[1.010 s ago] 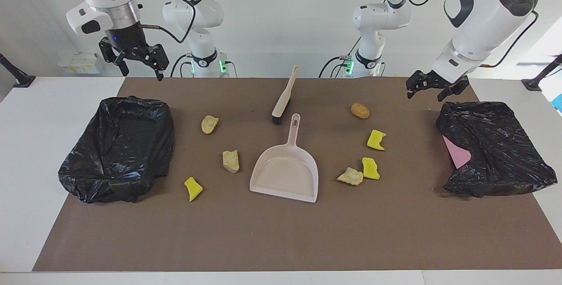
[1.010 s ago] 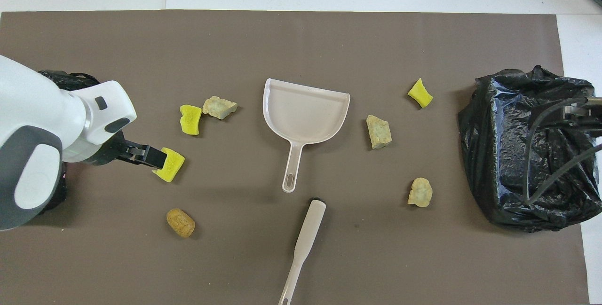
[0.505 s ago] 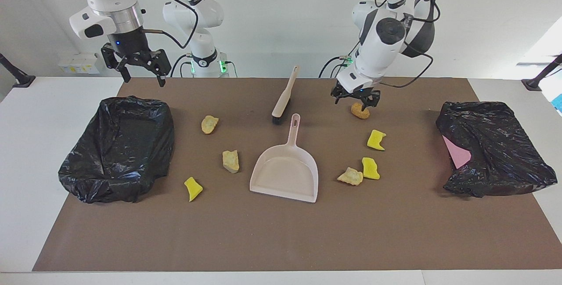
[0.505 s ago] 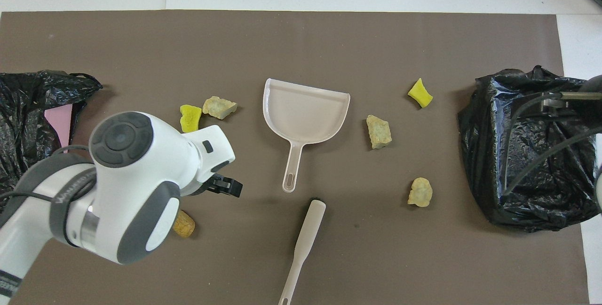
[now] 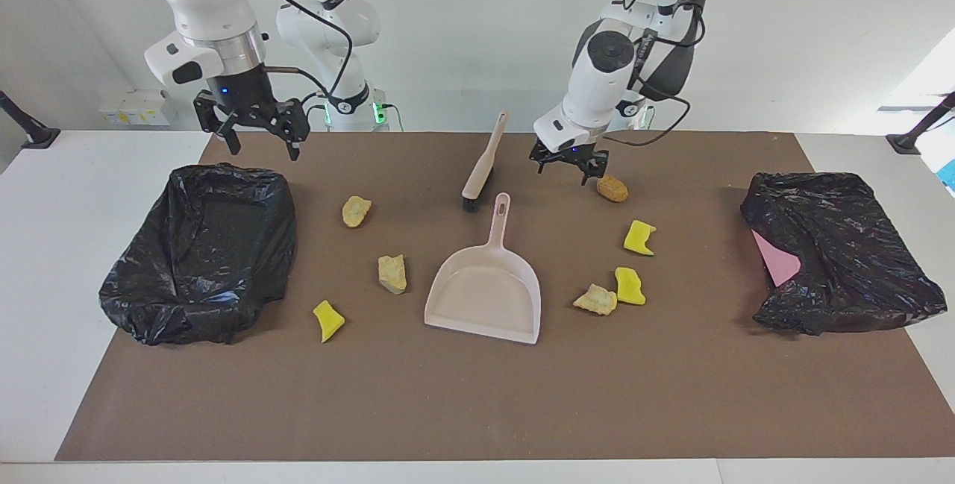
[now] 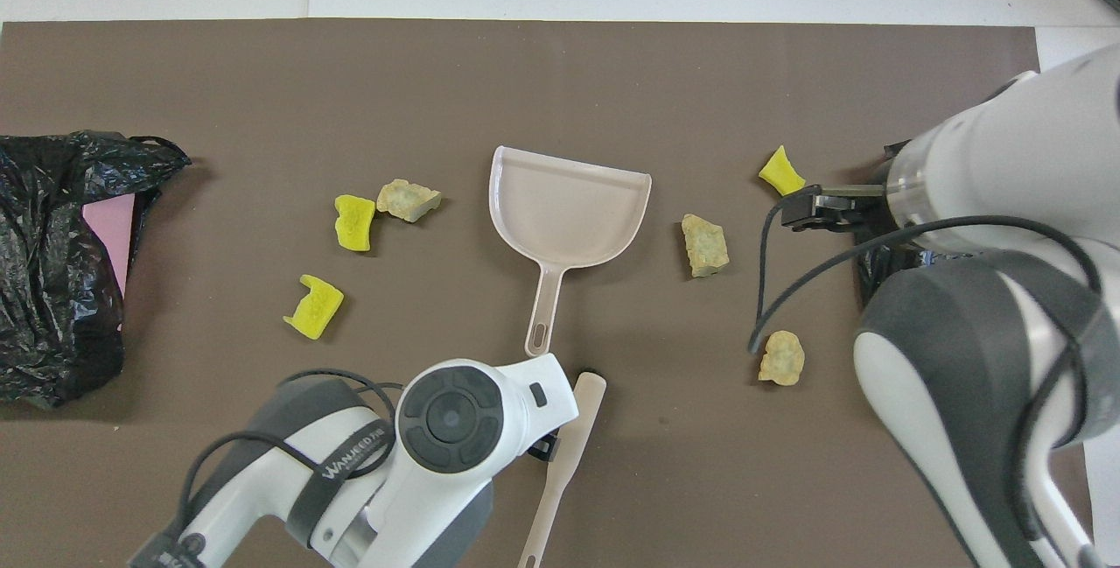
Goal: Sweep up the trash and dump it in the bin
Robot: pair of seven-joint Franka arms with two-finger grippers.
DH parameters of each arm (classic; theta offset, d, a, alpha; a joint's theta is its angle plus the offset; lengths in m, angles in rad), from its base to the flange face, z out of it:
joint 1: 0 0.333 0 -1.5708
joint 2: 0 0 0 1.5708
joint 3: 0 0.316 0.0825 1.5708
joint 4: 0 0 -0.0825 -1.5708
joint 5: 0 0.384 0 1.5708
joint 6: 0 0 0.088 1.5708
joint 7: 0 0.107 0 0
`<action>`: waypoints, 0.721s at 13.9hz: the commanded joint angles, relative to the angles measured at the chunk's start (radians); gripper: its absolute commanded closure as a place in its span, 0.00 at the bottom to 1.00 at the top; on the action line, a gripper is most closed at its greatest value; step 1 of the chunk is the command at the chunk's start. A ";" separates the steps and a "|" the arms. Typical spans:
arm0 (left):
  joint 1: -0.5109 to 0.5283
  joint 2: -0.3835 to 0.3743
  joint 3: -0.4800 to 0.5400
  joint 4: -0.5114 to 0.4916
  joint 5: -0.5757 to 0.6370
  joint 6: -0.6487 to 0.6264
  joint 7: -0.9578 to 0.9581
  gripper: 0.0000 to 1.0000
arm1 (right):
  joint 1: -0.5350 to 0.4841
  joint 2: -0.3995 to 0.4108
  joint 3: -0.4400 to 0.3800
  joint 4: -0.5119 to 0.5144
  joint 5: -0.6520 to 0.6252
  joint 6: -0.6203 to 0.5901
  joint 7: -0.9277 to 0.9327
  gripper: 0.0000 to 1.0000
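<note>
While nothing is swept yet: you are looking at all 7 pieces of trash [image 5: 612,188] lying on the mat around the dustpan [image 5: 485,291].
Left gripper [image 5: 568,164]: hanging open over the mat between brush [image 5: 483,162] and orange-brown lump, holding nothing.
Right gripper [image 5: 256,127]: hovering open, empty, beside its bin [image 5: 200,251].
Left to do: you are facing the whole job, sweeping then dumping.

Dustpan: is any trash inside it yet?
No. The dustpan is bare inside in both views; the scraps lie on the mat around it. What is under it cannot be seen.

The white table [image 5: 45,260] carries a brown mat [image 5: 477,402]; on it the dustpan [image 5: 485,294] lies central, brush [image 5: 483,163] nearer the robots, scraps [image 5: 392,273] and two black bags [image 5: 201,253] either side.
</note>
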 commanded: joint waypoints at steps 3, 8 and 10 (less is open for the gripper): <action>-0.182 -0.034 0.021 -0.101 -0.008 0.094 -0.080 0.00 | 0.155 0.118 -0.002 -0.019 0.001 0.139 0.240 0.00; -0.253 -0.019 0.021 -0.156 -0.008 0.156 -0.142 0.00 | 0.275 0.246 -0.002 0.015 0.006 0.253 0.399 0.00; -0.253 -0.011 0.021 -0.170 -0.006 0.168 -0.142 0.00 | 0.319 0.302 -0.002 0.014 0.009 0.331 0.478 0.00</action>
